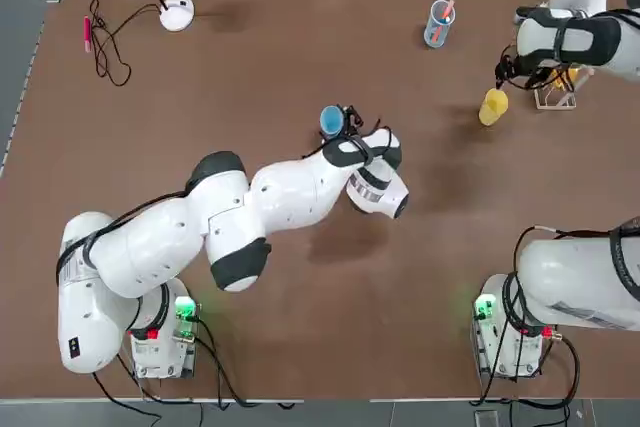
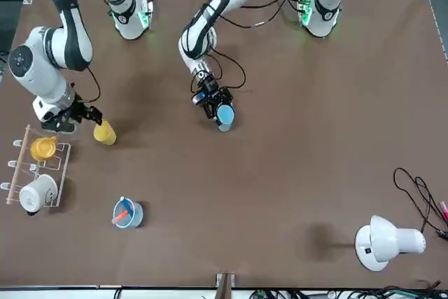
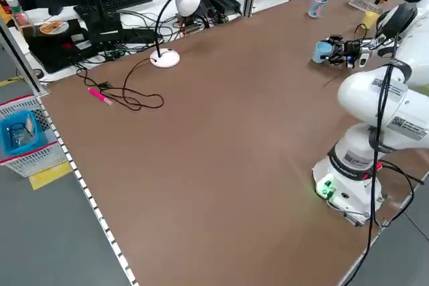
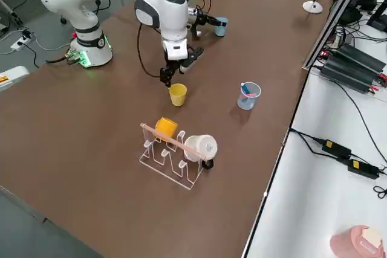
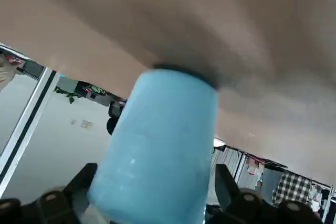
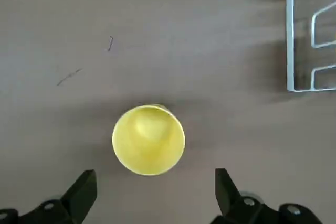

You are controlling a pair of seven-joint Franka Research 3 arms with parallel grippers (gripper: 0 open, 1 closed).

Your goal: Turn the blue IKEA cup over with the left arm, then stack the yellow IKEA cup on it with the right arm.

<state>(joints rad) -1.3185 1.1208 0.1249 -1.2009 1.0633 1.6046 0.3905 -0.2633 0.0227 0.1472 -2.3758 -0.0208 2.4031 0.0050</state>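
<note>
1. We begin with the brown table (image 1: 300, 67), where the left arm (image 1: 270, 202) reaches out toward the centre and the right arm (image 1: 570, 37) hangs over the right side.
2. The wire rack (image 2: 31, 173) with its orange mug (image 2: 43, 148) and white mug (image 2: 35, 192) stands just beside our working spot on the right; we judge it the main thing to steer clear of.
3. The blue IKEA cup (image 1: 331, 121) stands at mid-table. In the left wrist view it appears to rest rim-up on the table, so we judge the flip done.
4. The left gripper (image 2: 212, 104) is level with that cup, its fingers (image 5: 79, 182) spread on both sides and not pinching it. We should draw it straight back so that it does not nudge the cup.
5. The yellow IKEA cup (image 6: 148, 139) stands alone near the rack, well apart from the blue one; its open end is up.
6. The right gripper (image 6: 152, 195) hovers above it with fingers spread wide, holding nothing. The cup sits slightly off the gap between them, so we should centre first, then descend until the fingers bracket the wall before closing.
</note>
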